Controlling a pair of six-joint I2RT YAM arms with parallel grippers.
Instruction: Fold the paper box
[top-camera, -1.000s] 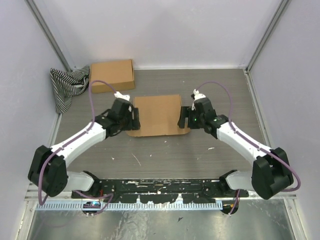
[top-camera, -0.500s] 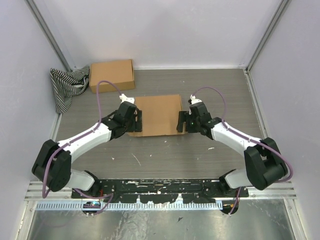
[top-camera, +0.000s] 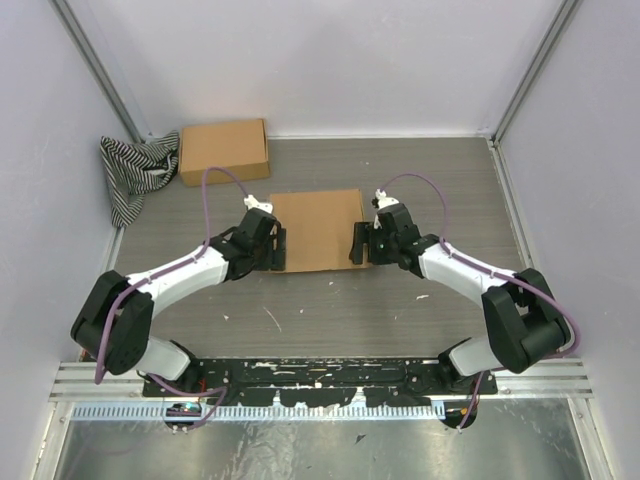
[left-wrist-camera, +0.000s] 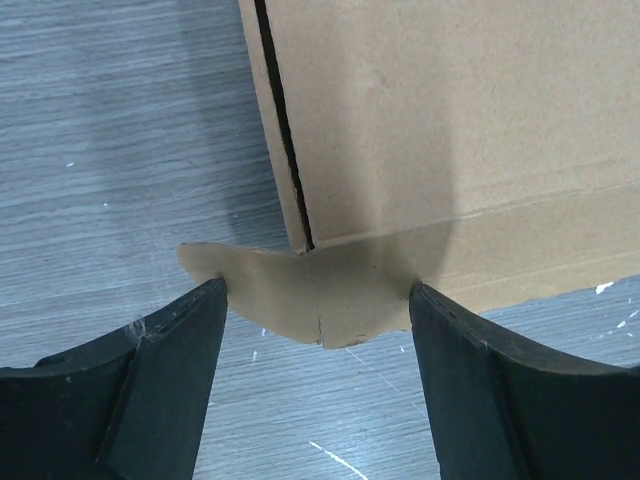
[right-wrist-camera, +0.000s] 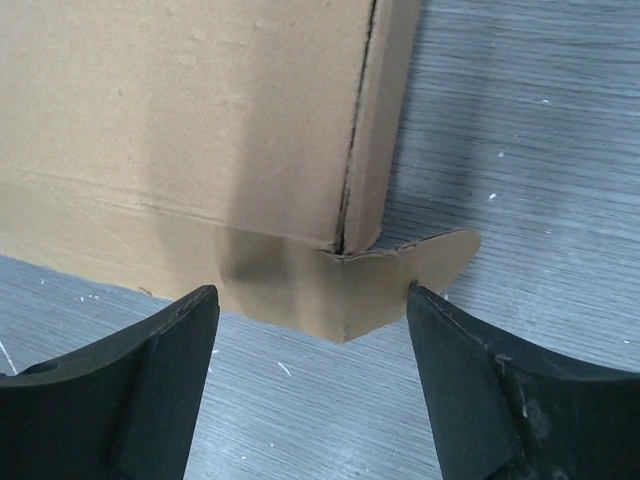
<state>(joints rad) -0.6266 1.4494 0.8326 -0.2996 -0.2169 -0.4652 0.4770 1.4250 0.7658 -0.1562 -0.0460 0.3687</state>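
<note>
The paper box (top-camera: 318, 228) lies closed and flat at the table's middle, lid up. A rounded ear flap stands up off the table at each near corner. My left gripper (top-camera: 279, 249) is open at the box's near left corner. In the left wrist view the box (left-wrist-camera: 450, 110) fills the top, and its ear flap (left-wrist-camera: 320, 295) lies between my open jaws (left-wrist-camera: 318, 290). My right gripper (top-camera: 359, 243) is open at the near right corner. In the right wrist view the other ear flap (right-wrist-camera: 400, 275) of the box (right-wrist-camera: 190, 110) lies between the open jaws (right-wrist-camera: 310, 292).
A second, ready-made brown box (top-camera: 224, 150) stands at the back left. A black-and-white striped cloth (top-camera: 135, 172) lies beside it against the left wall. Grey walls enclose the table on three sides.
Both grippers have moved down at the box's near corners. The box has stayed in place.
</note>
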